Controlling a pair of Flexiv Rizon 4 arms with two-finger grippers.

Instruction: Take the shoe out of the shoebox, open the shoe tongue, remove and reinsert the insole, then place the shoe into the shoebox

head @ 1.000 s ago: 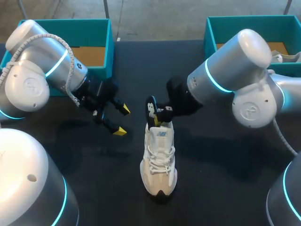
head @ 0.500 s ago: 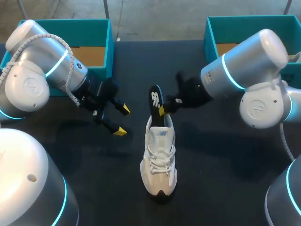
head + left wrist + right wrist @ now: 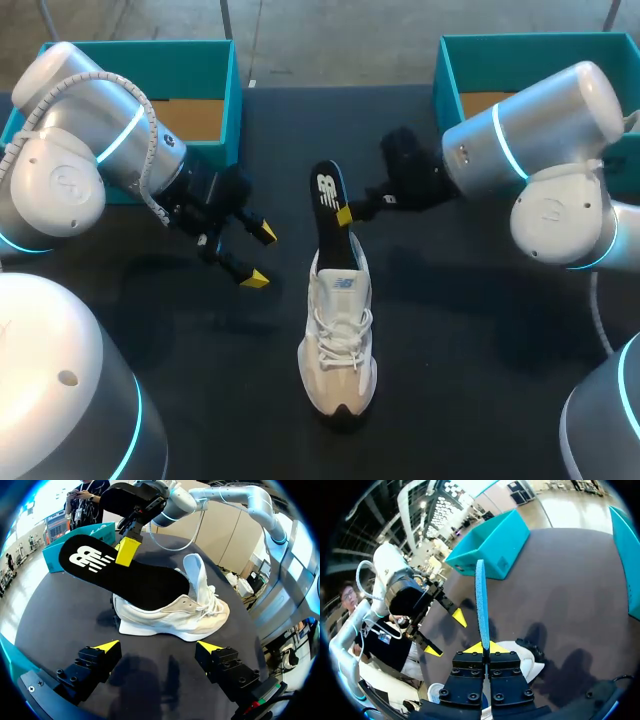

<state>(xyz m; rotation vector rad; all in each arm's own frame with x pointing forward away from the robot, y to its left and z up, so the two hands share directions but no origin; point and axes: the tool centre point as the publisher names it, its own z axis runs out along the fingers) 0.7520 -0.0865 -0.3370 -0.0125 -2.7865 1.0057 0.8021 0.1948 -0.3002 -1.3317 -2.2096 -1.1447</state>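
A white and beige shoe [image 3: 340,345] stands upright on the black table, toe toward the near edge, its tongue pulled up. A black insole [image 3: 328,212] slants up out of its opening, with the front end still inside the shoe [image 3: 172,615]. My right gripper [image 3: 344,215] is shut on the raised heel part of the insole [image 3: 125,575]; in the right wrist view the insole [image 3: 481,605] shows edge-on between the fingers of that gripper [image 3: 483,647]. My left gripper [image 3: 260,256] hangs open to the left of the shoe, holding nothing [image 3: 159,647].
A teal shoebox [image 3: 215,60] stands at the back left behind my left arm, and a second teal box [image 3: 520,45] at the back right. Bare black tabletop lies on both sides of the shoe and in front of it.
My right gripper has pulled back toward the right rear, drawing the insole further up and out of the shoe. The left arm and the shoe have stayed put.
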